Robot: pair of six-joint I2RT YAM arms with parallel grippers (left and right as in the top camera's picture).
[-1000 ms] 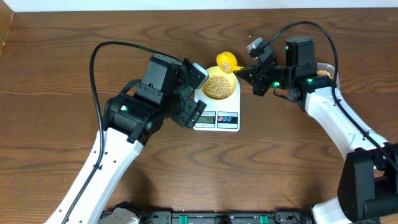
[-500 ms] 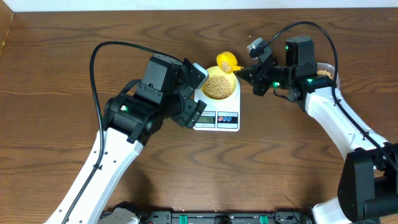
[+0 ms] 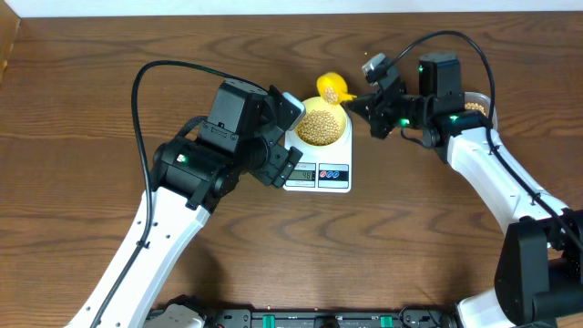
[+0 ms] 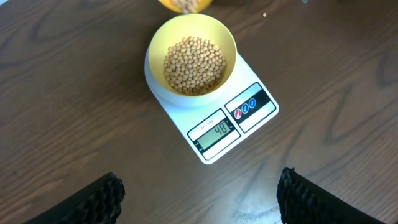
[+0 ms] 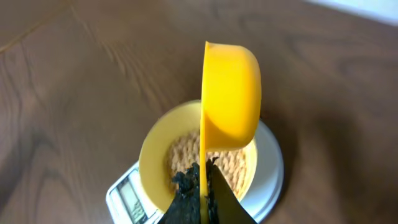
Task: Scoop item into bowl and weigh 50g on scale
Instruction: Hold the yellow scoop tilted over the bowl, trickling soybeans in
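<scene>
Both arms: white tubular links between black joint housings. Left arm (image 3: 150,228): black cable (image 3: 137,91) loops outside the links; one green light (image 3: 182,158) on a joint. Right arm (image 3: 492,169): same black cable loop (image 3: 455,35), green lights (image 3: 421,66) near the wrist. Left gripper (image 4: 199,208) fingers (image 4: 93,202): black, finely ribbed.

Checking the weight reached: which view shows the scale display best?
Left wrist: the scale display sits unobstructed and sharp, reading 48. Overhead shows the display small, digits illegible. Right wrist catches only a blurred corner of it at the lower left.
</scene>
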